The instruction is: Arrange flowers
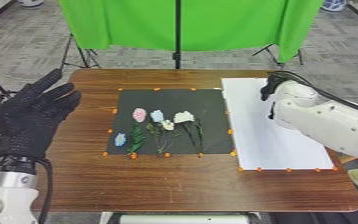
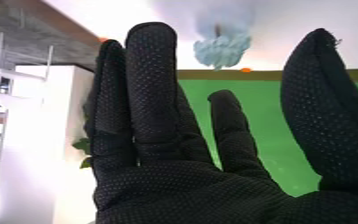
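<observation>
A pale blue flower point(image 2: 221, 49) lies on the white sheet point(image 1: 291, 155), near one of the sheet's edges, with the table's brown rim point(image 2: 264, 75) just past it. The right hand point(image 2: 175, 190) is open, fingers straight and gripping nothing, over the sheet's far part toward the table's far edge.

The step looks like setting or adjusting that first bloom. To do it well, come down slowly and take the stem between thumb and fingertips — never the petals, which would likely crush or drag. If the flower already sits right, lift clear before turning away, so that the glove doesn't snag it. Keep the head inside the sheet's border, and leave space toward the sheet's near edge for the rest.

Left of the sheet, the dark mat point(image 1: 174, 92) carries the other blooms: a pink flower point(image 1: 140, 115) and a small blue one point(image 1: 119, 139) near its near left corner among them — most of the arranging seems ahead. The left hand point(image 1: 29, 117) is open and empty by the table's left edge.
</observation>
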{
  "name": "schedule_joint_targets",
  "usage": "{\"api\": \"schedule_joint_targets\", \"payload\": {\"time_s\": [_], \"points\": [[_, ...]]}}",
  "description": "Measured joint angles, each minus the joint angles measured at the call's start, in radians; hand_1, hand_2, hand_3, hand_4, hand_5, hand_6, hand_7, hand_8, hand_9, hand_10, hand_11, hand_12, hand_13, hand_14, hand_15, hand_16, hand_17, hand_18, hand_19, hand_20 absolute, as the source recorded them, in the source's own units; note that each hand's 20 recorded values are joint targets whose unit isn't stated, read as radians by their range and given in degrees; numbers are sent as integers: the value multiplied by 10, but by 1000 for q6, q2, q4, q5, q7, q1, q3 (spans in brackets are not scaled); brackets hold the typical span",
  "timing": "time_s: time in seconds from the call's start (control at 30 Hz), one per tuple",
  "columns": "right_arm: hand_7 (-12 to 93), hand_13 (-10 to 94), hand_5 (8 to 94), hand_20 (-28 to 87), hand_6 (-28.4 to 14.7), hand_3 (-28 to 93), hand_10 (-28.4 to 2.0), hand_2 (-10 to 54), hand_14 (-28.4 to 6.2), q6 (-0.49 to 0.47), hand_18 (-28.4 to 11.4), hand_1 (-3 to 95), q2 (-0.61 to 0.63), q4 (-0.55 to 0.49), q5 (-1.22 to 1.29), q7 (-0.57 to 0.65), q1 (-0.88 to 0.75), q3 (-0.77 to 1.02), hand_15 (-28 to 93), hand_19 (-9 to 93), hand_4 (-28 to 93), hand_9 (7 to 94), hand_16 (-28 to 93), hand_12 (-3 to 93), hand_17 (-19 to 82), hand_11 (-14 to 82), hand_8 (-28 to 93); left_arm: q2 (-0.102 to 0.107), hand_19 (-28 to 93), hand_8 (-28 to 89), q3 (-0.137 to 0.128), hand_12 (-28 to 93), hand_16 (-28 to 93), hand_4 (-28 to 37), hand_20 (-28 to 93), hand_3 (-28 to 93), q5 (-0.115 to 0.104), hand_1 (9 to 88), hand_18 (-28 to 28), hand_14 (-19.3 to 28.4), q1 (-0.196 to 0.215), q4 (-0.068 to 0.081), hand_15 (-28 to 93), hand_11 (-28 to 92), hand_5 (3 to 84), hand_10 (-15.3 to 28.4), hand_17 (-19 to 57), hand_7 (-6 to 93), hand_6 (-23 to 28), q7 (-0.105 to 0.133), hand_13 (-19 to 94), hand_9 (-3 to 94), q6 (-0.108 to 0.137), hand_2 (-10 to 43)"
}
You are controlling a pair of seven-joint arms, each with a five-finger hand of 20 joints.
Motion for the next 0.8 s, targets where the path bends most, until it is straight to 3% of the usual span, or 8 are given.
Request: {"api": "schedule_joint_targets", "payload": {"time_s": [0.23,0.43,0.53,0.6,0.8], "points": [[139,562,262,-87,0,856,-172,-71,-105,-27,-180,301,-21,13,30,4,-33,40,715,911,-279,342,64,133,280,67,-124,1,621,-111,9,113,-110,-234,228,798,-2,233,257,284,-8,6,565,321,389,215,-61,188,109,-1,268,363,-9,78],[151,559,304,-93,-4,860,-158,-71,-106,-31,-180,305,-21,27,52,6,-39,28,716,911,-279,354,58,134,278,77,-128,1,621,-111,-5,113,-110,-233,228,799,-10,232,257,284,10,6,565,322,389,215,-61,188,109,12,268,363,-14,78],[155,591,367,-95,-13,852,-140,-76,-91,-34,-173,332,-21,32,50,2,-41,27,693,906,-280,417,57,133,286,98,-131,1,621,-111,-8,113,-110,-234,228,798,-12,233,257,284,24,5,565,321,389,216,-61,189,109,23,268,364,-14,78],[175,631,437,-95,-16,854,-105,-92,-71,-32,-163,371,-20,32,41,-3,-39,17,665,905,-281,495,74,130,303,135,-136,1,621,-111,-8,113,-110,-234,228,798,-14,232,257,284,28,5,565,321,389,216,-61,189,109,28,268,364,-14,78],[271,724,578,-81,14,773,-83,-95,-1,37,-129,483,-21,30,-26,-24,-22,-36,555,903,-283,685,219,170,351,205,-171,0,621,-111,-6,113,-110,-234,227,796,-14,233,257,284,30,5,565,322,390,216,-61,187,110,33,269,364,-14,79]]}}
